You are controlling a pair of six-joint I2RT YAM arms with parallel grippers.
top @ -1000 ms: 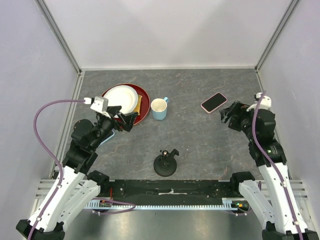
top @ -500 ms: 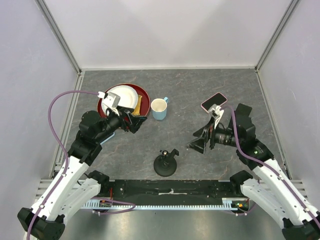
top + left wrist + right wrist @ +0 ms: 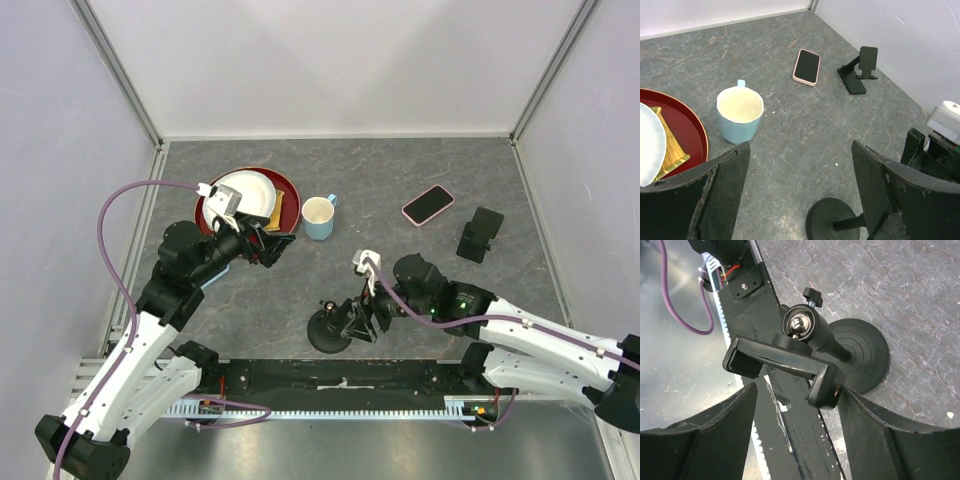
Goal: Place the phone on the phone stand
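Note:
The pink phone (image 3: 428, 204) lies face up at the back right; the left wrist view shows it too (image 3: 806, 66). A black folding phone stand (image 3: 481, 234) stands just right of it, also in the left wrist view (image 3: 860, 73). A second black stand with a round base, ball joint and clamp (image 3: 330, 330) is near the front middle. My right gripper (image 3: 352, 322) is open, its jaws either side of that clamp (image 3: 785, 360) without closing on it. My left gripper (image 3: 275, 243) is open and empty, hovering left of the cup.
A light blue cup (image 3: 318, 216) stands mid-table, also in the left wrist view (image 3: 740, 112). A red tray (image 3: 286, 188) with a white plate and a yellow packet is at the back left. The black front rail (image 3: 790, 420) lies under the right gripper.
My right arm has swung from the far right down to the round-base stand at the front middle, uncovering the folding stand. My left gripper shifted slightly right a second ago, then held still.

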